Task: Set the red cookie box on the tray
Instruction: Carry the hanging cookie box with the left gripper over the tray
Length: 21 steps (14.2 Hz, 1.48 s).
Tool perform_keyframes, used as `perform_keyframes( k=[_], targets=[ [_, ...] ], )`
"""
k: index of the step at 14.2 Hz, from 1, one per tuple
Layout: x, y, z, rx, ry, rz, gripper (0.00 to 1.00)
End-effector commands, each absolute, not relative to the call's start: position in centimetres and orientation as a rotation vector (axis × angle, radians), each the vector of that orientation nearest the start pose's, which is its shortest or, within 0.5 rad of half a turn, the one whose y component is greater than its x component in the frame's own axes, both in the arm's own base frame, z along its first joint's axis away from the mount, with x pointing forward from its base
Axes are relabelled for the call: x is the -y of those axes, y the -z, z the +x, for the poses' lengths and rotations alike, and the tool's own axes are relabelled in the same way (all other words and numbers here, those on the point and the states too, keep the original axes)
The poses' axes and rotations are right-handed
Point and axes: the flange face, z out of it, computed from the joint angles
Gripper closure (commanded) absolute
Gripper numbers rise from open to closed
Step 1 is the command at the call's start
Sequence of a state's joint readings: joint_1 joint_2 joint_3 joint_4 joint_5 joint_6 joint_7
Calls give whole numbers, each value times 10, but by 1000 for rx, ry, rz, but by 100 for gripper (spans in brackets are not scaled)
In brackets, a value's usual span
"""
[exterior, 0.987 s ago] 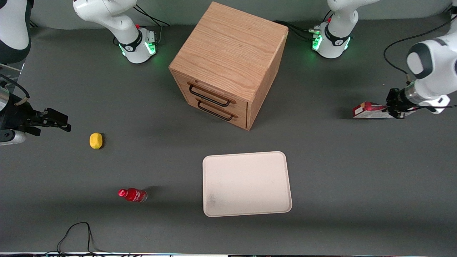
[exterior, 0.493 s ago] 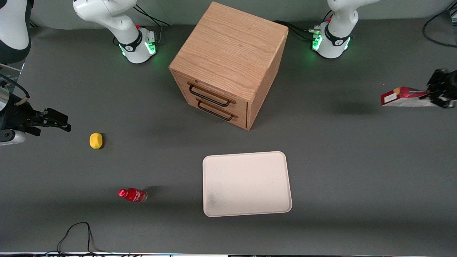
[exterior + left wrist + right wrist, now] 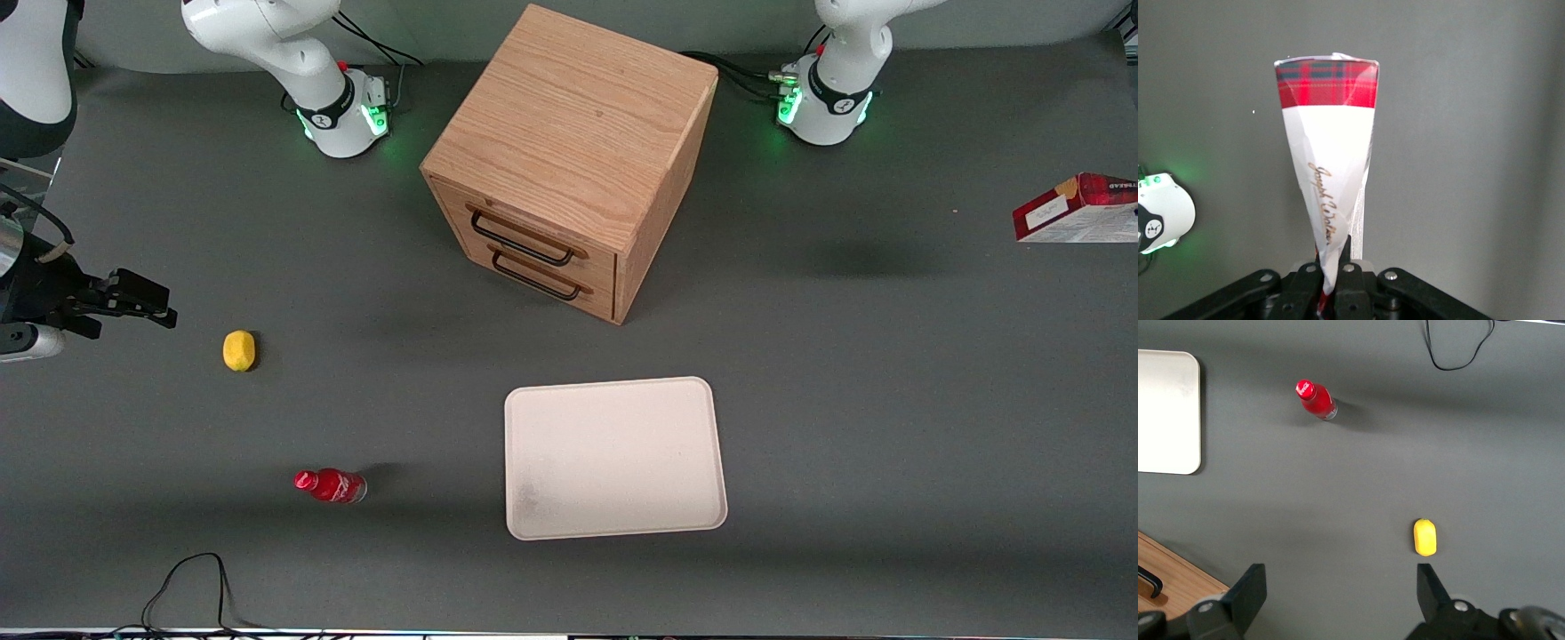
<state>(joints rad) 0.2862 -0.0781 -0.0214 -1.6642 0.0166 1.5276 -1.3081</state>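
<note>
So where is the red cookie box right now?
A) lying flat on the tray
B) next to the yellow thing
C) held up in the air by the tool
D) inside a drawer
C: the left arm's tool, toward the working arm's end of the table, pinches one end of the red cookie box with only bare table under it; the front view shows nothing on the tray.

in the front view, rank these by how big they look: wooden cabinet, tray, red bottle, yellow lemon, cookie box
1. wooden cabinet
2. tray
3. red cookie box, partly cut off at the frame edge, lifted and clamped in the gripper, so unsure
4. red bottle
5. yellow lemon, close to the bottle
</note>
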Motion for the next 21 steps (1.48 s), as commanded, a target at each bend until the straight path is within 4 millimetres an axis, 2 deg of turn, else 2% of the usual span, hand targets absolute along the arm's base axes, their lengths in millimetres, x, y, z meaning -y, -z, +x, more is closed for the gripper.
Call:
perform_keyframes(
  k=[1, 2, 3, 7, 10, 12, 15, 18, 21],
  targets=[
    [-120, -617, 531, -2121, 44, 2361, 100],
    [-109, -618, 539, -2083, 19, 2378, 100],
    [-94, -610, 555, -2044, 14, 2410, 100],
    [-24, -596, 612, -1909, 1, 2500, 100],
    [40, -587, 647, -1822, -30, 2546, 100],
    [91, -578, 662, -1711, -66, 2603, 100],
    [155, -562, 669, -1544, -94, 2690, 100],
    [216, -547, 666, -1078, -100, 2912, 100],
    [258, -539, 658, -599, -124, 3040, 100]
  ],
)
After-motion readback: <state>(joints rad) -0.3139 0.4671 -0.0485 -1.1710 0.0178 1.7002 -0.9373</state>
